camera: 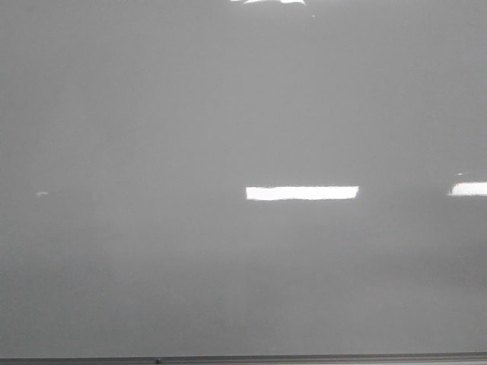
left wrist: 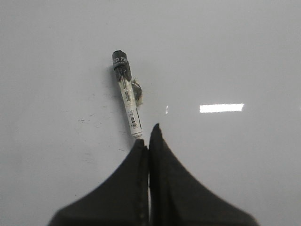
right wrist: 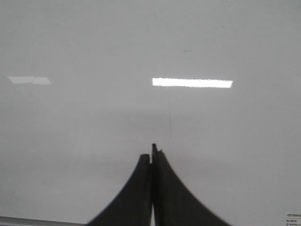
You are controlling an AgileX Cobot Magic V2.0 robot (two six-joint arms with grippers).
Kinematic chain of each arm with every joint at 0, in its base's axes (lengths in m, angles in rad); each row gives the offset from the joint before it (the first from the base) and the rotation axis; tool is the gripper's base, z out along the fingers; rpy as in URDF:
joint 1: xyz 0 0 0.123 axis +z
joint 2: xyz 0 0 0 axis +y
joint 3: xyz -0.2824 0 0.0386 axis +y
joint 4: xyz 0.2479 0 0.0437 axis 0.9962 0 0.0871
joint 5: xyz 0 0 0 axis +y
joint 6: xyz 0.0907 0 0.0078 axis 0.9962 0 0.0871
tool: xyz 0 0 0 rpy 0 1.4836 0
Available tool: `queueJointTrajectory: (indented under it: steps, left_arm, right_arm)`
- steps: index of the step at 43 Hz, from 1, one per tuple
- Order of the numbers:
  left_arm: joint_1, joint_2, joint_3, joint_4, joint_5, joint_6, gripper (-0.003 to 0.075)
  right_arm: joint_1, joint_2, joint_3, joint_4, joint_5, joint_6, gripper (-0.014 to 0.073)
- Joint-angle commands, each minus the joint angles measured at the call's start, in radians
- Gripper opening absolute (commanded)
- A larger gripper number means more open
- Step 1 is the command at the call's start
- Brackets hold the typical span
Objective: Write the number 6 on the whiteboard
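Note:
The whiteboard fills the front view, pale grey and glossy, and neither gripper shows there. No drawn number 6 shows in any view. In the left wrist view a marker with a white body and black cap lies flat on the board. My left gripper is shut and empty, its tips just beside the marker's near end. My right gripper is shut and empty over bare board. A faint thin stroke lies just beyond its tips.
Bright rectangular glare patches lie on the board. The grey frame edge runs along the bottom of the front view and shows in the right wrist view. A small greyish blob sits against the marker. A small label sits at the board's corner.

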Motion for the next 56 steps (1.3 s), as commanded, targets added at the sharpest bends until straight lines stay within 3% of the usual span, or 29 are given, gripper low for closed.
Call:
queueJointTrajectory:
  steps: [1, 43, 56]
  left_arm:
    - [0.001, -0.014, 0.006, -0.002, -0.077, -0.009, -0.0020]
    - [0.001, -0.014, 0.006, -0.002, -0.077, -0.009, -0.0020]
    - [0.001, -0.014, 0.004, 0.014, -0.167, -0.009, -0.0020]
  right_arm:
    - [-0.002, -0.014, -0.014, 0.006, -0.077, -0.007, -0.0068]
    - [-0.002, -0.014, -0.014, 0.006, -0.077, -0.007, -0.0068]
    - [-0.002, -0.014, -0.017, 0.006, -0.141, -0.007, -0.0068]
